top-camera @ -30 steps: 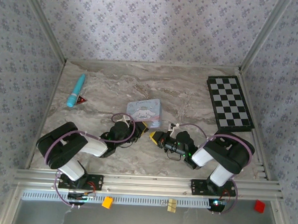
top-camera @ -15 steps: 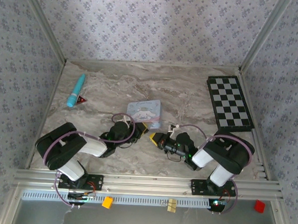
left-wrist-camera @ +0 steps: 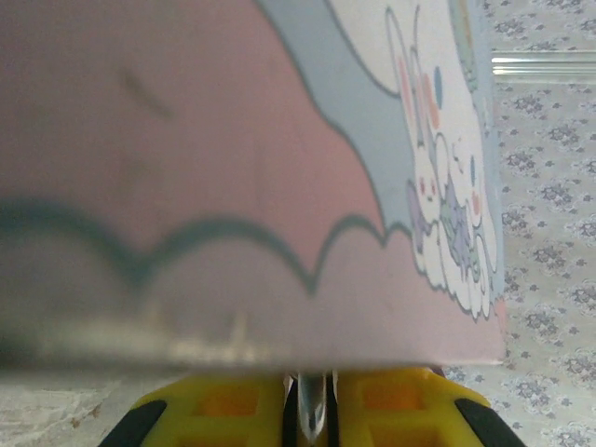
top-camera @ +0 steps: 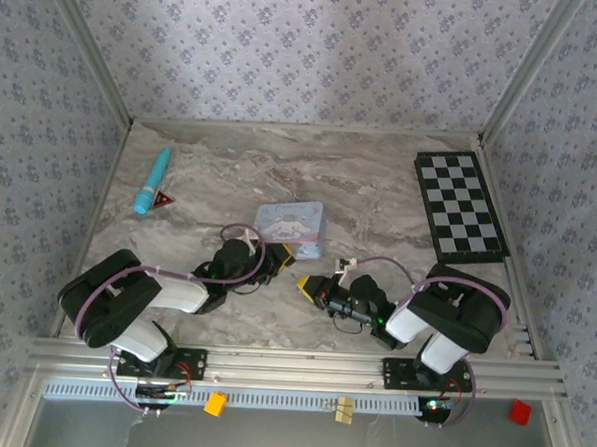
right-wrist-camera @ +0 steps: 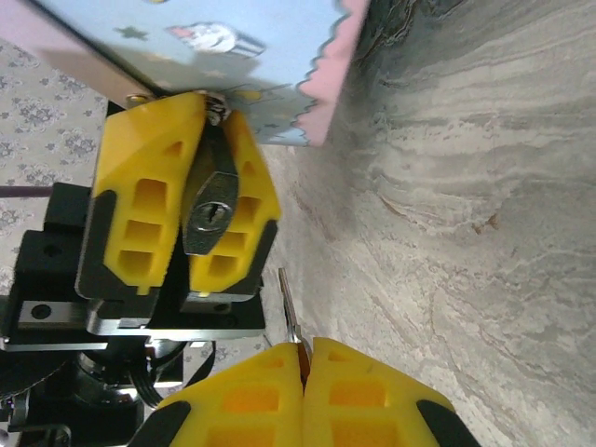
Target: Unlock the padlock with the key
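Observation:
In the right wrist view, the padlock [right-wrist-camera: 207, 216] is a small dark metal body with its keyhole turned toward me, pinched between the yellow fingers [right-wrist-camera: 140, 200] of my left gripper [top-camera: 283, 253]. It sits just under the edge of the pastel tin [right-wrist-camera: 214, 47]. My right gripper [right-wrist-camera: 303, 358] is shut on the key [right-wrist-camera: 287, 312]. The key's thin blade sticks out toward the padlock, a short gap from the keyhole and off to its side. In the left wrist view, a sliver of metal [left-wrist-camera: 313, 410] shows between my left gripper [left-wrist-camera: 312, 396] fingers, right against the tin [left-wrist-camera: 233, 186].
The pastel tin [top-camera: 289, 226] lies mid-table, touching the left fingertips. My right gripper [top-camera: 306, 282] is just in front of it. A teal tube [top-camera: 152, 180] and a small red triangle [top-camera: 163, 200] lie far left, and a checkerboard [top-camera: 460, 205] lies far right.
The right gripper has slid a little left and nearer with the key. The left arm has shifted slightly, still holding the padlock by the tin.

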`<state>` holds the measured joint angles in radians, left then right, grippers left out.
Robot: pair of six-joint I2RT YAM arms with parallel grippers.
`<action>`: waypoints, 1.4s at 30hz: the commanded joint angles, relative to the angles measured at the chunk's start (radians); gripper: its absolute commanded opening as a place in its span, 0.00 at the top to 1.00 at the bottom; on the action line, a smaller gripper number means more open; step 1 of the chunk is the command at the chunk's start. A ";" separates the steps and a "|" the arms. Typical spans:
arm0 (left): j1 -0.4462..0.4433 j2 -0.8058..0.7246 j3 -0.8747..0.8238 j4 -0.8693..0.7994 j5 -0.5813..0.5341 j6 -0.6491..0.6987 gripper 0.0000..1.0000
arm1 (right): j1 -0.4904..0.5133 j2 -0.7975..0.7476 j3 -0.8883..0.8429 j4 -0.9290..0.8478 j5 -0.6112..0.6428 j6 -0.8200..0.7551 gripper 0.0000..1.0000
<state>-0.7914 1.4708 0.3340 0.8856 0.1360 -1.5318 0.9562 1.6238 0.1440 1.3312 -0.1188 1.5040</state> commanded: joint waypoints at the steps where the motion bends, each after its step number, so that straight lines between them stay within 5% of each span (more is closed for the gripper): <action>1: 0.007 -0.056 0.008 -0.002 0.010 0.032 0.93 | -0.005 0.018 0.001 0.055 0.019 0.008 1.00; 14: 0.004 -0.060 -0.001 0.000 0.022 0.031 0.93 | -0.024 -0.077 0.030 -0.041 0.003 -0.026 1.00; 42: -0.028 -0.066 0.003 0.004 0.034 0.040 0.93 | -0.054 -0.030 0.023 0.021 -0.007 -0.010 1.00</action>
<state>-0.8101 1.4284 0.3241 0.8307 0.1482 -1.5009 0.9150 1.6104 0.1680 1.3510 -0.1474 1.5005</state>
